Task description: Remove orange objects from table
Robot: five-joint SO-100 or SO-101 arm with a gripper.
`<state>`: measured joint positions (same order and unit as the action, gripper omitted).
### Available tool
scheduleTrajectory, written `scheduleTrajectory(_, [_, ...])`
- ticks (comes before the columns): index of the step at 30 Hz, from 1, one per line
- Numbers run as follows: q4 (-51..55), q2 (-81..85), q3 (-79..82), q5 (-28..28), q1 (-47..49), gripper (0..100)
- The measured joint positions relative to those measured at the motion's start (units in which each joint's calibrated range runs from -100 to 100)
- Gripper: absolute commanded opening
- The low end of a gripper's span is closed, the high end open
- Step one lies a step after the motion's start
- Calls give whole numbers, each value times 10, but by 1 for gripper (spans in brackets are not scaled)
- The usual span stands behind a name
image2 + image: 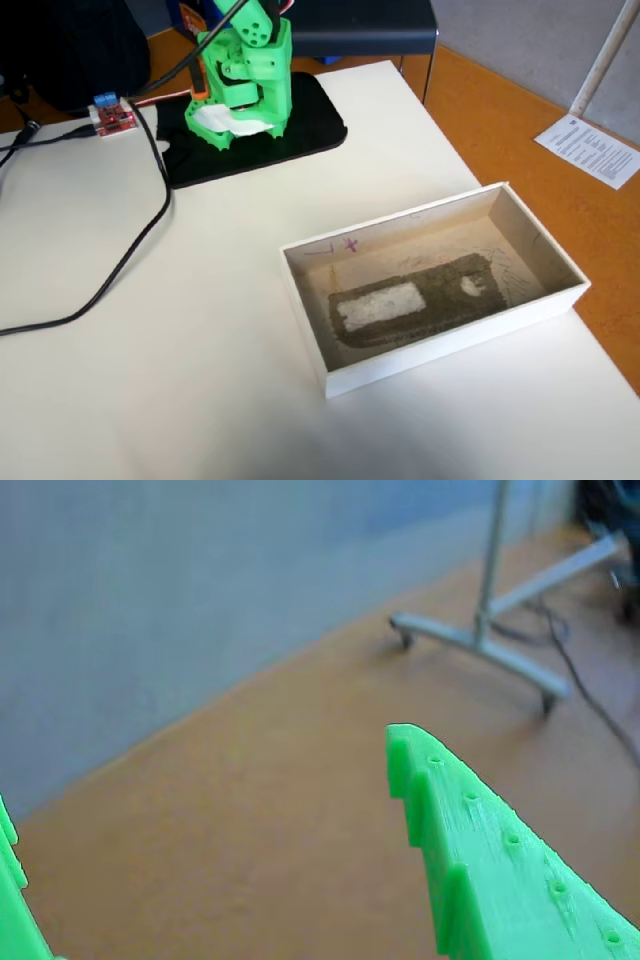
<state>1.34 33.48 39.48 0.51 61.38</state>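
No loose orange objects show on the table. In the wrist view my gripper (200,770) is open, its two green toothed fingers (480,860) spread wide with nothing between them, facing an orange-brown floor and a grey wall. In the fixed view only the arm's green base (245,80) and lower links show at the back of the white table (200,380); the gripper itself is above the frame.
A shallow white box (455,350) with a grey-stained bottom sits on the table's right half, with nothing in it. A black mat (310,120) lies under the arm base. A red circuit board (112,117) and black cable (130,250) lie at the left. A wheeled metal stand (480,640) stands on the floor.
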Motion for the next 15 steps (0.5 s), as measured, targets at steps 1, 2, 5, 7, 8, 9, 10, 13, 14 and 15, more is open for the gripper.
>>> scheduleTrajectory(1, [33,6,5,16,-40,40])
scheduleTrajectory(2, [66,12,18,27,-86,40])
scheduleTrajectory(5, [145,25,77,24,-247,40])
scheduleTrajectory(7, [188,43,103,25,-362,40])
scheduleTrajectory(8, [217,54,109,21,-421,40])
scheduleTrajectory(9, [261,71,114,16,-490,40])
scheduleTrajectory(10, [287,79,116,14,-532,40])
scheduleTrajectory(13, [378,161,195,-6,-638,40])
scheduleTrajectory(14, [410,202,229,-7,-676,40])
scheduleTrajectory(15, [444,247,262,-14,-692,40])
